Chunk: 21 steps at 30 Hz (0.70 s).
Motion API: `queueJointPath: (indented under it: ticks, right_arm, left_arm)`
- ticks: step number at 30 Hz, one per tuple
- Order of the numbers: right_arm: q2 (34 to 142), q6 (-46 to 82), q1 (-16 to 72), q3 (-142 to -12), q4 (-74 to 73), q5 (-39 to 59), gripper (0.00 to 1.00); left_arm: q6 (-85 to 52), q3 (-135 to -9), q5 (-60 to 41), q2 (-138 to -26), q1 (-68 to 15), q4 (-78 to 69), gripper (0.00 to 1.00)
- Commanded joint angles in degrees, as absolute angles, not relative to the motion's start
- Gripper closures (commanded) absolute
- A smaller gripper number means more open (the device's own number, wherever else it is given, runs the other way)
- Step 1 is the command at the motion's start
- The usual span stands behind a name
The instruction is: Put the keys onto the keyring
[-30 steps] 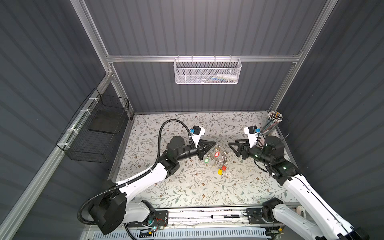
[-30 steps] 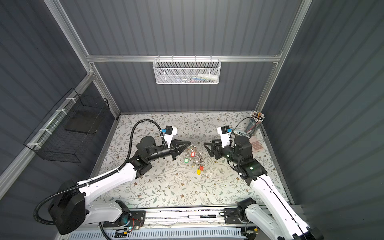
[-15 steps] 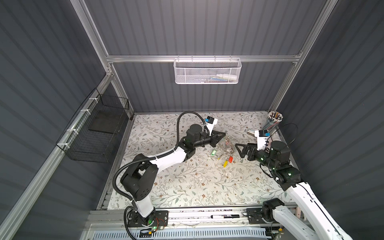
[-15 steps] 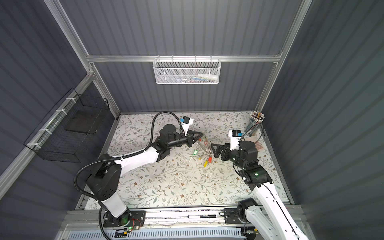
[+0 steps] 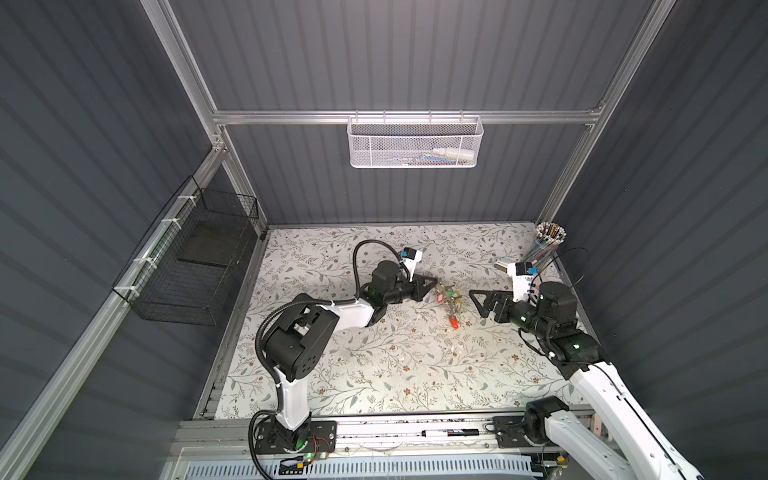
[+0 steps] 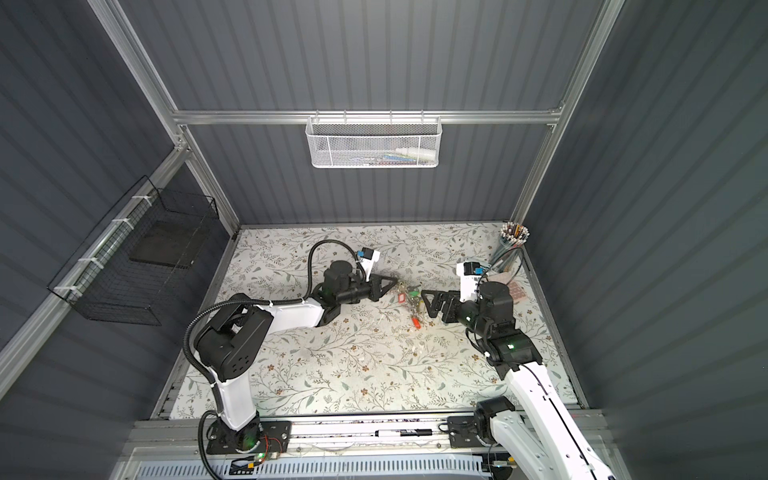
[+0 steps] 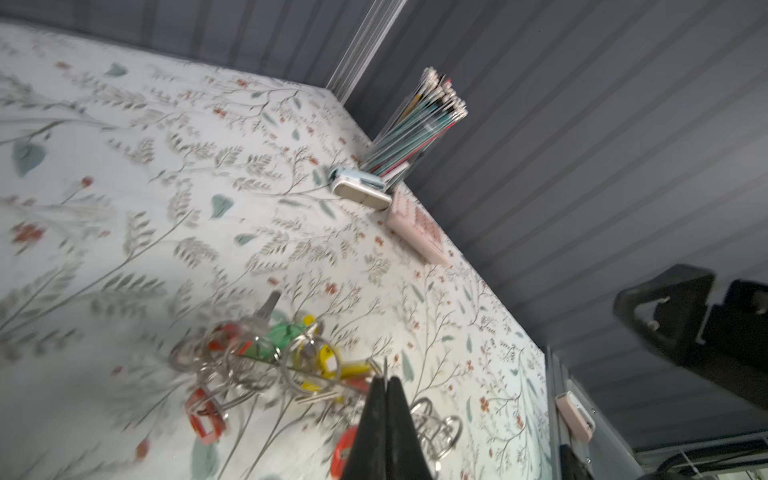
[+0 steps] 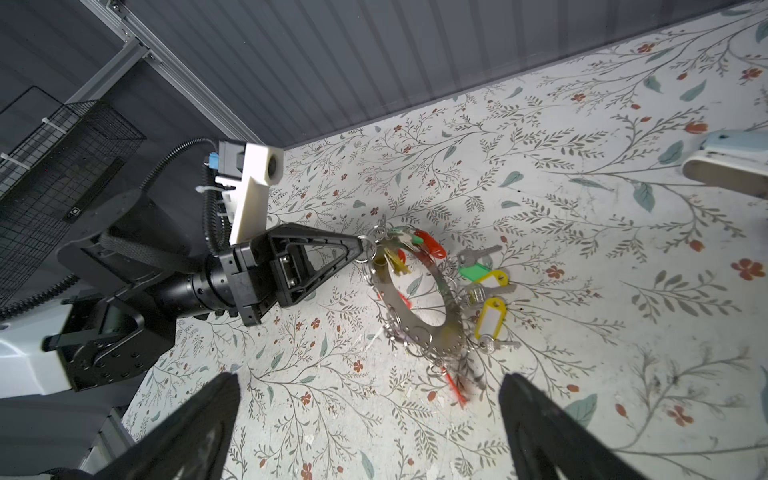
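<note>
Nearest, on the front rail, a black marker pen (image 5: 449, 433); up on the floral table (image 5: 374, 374), reaching in from the right, the right claw (image 5: 478, 303), spread wide and empty, near the keyring (image 5: 452, 305) but clear of it; right of centre in both top views, that flat grey hoop itself, fringed with small split rings, apparently tipped up at one end; hard by it the keys (image 8: 490, 318), tags yellow, green and red, some flat on the table; at the hoop's far rim the left claw (image 8: 361, 245), pinched shut on the keyring by one split ring; beyond, a stapler (image 7: 361, 191) and a pencil cup (image 5: 549, 243) in the far right corner; farthest, a white mesh basket (image 5: 413, 141) on the back wall.
</note>
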<state>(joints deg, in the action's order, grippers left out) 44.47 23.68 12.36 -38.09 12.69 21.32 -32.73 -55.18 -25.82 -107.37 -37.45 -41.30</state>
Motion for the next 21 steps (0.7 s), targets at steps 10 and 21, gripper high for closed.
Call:
queueJointPath:
  ticks: [10, 21]
  right_arm:
    - [44.3, 25.1, 10.9, -35.4, 7.6, 19.9, 0.01]
    - [47.6, 17.1, 8.8, -23.6, -17.5, -19.8, 0.01]
  left_arm:
    - [-37.6, -31.4, -14.8, -88.8, -29.2, -47.7, 0.62]
    - [-28.7, -33.8, 43.9, -62.3, -25.1, -1.0, 0.0]
